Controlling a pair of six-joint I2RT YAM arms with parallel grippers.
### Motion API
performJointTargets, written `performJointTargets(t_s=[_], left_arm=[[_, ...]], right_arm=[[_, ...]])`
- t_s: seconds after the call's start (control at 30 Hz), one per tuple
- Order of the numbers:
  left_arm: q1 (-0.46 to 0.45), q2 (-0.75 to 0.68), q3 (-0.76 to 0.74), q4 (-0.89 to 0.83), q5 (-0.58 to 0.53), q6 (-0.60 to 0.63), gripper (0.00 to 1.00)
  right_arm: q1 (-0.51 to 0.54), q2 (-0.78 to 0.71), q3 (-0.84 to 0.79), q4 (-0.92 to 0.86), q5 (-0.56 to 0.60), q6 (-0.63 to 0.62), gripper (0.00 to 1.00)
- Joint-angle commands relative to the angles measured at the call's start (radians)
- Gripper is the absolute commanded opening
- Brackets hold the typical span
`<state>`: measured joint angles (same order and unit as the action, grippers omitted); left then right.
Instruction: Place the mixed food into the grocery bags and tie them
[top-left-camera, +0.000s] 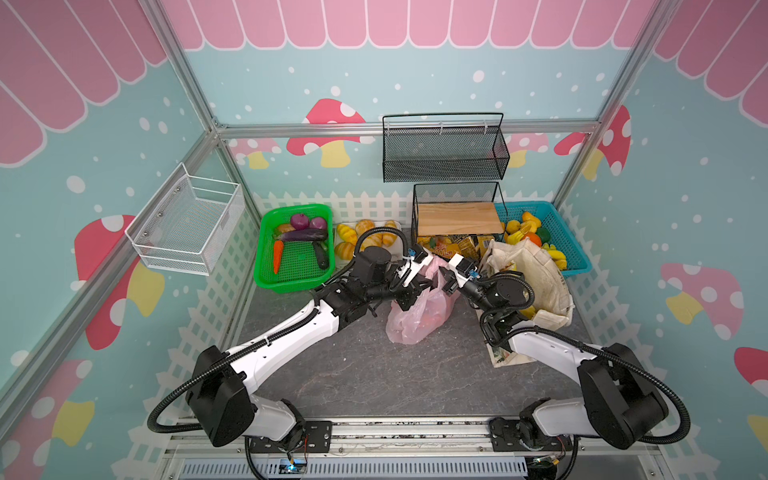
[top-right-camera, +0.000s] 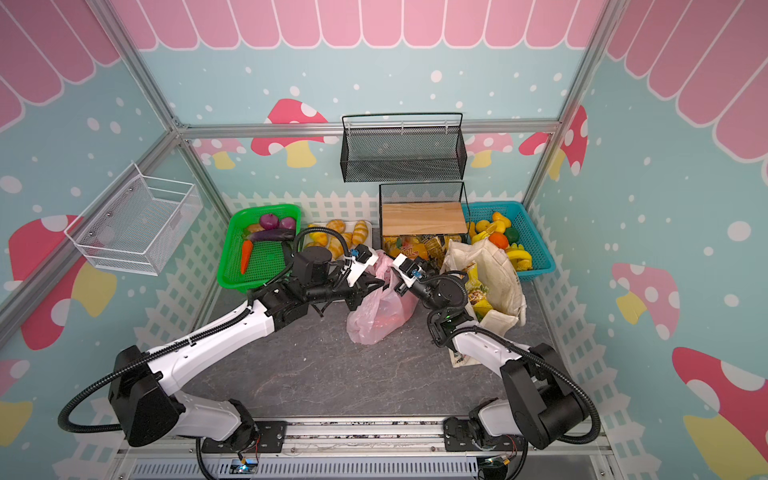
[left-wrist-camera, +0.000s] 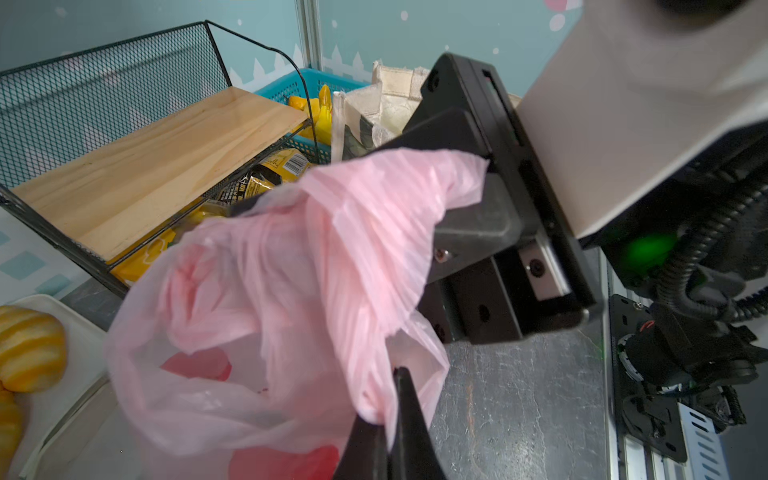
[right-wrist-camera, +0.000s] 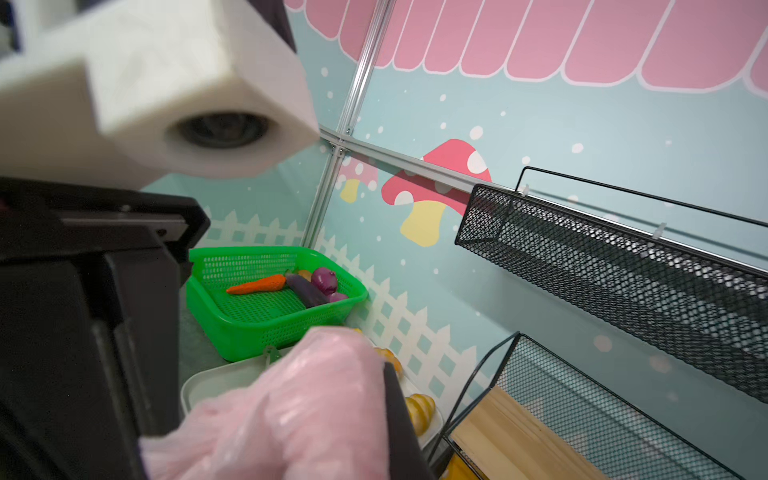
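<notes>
2 bags on grey tabletop (top-left-camera: 374, 374): thin translucent pink plastic bag (top-left-camera: 419, 318) (centre), cream canvas tote (top-left-camera: 536, 270) beside it. 2 claws, left claw (left-wrist-camera: 384, 409) & right claw (top-right-camera: 398, 279), each clamped tight on pink plastic.

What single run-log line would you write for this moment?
left gripper: shut on thin translucent pink plastic bag | right gripper: shut on same bag | cream canvas tote: open, ungripped | knot: none visible
</notes>
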<state>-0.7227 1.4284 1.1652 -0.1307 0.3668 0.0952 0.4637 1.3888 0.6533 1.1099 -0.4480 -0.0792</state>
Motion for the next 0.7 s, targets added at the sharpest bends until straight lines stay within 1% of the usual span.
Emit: performJointTargets(t_s=[0.0,0.17,0.3,0.43,0.57,0.67], left_arm=[[-0.008,-0.007,-0.040,0.122,-0.053,-0.051,0.07],[-0.006,-0.016,-0.062,0.127,-0.026,-0.010,0.29],[0.007,-0.048,-0.082,0.103,0.016,0.041,0.42],[0.042,-0.096,-0.097,0.070,0.089,0.077,0.52],[0.099,-0.148,-0.116,0.076,0.181,0.076,0.61],[0.142,-0.180,-0.122,0.099,0.232,0.064,0.64]], right_arm=[[-0.002,0.016,-0.011,0.104,-0.111,0.077,0.00],[-0.019,0.050,-0.011,0.127,-0.219,0.103,0.00],[-0.051,0.080,-0.008,0.182,-0.296,0.150,0.00],[-0.075,0.092,0.007,0.193,-0.337,0.165,0.00],[-0.090,0.098,0.015,0.200,-0.355,0.169,0.00],[-0.097,0.099,0.019,0.199,-0.367,0.168,0.00]])
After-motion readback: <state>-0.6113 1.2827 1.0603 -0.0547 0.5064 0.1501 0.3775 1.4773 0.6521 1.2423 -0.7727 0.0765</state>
